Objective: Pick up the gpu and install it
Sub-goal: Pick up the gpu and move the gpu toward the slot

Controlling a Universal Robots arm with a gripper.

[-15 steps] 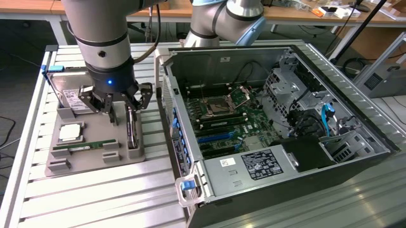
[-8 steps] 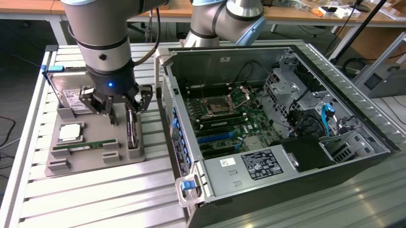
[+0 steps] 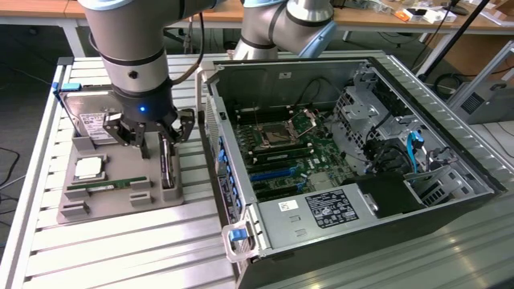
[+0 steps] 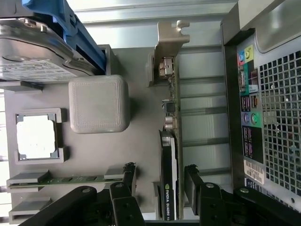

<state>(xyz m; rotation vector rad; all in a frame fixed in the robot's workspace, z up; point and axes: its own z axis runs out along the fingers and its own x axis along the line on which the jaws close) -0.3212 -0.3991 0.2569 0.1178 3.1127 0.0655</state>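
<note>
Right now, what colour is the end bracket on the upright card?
Silvery metal; the gpu's end bracket shows best in the wrist view.

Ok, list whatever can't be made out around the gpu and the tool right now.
- gpu: in the wrist view, its end away from the bracket runs off the picture's edge.
- gpu's faces: edge-on in the wrist view; in the exterior view the tool covers part.
- hard drive: in the exterior view the arm hides part.
</note>
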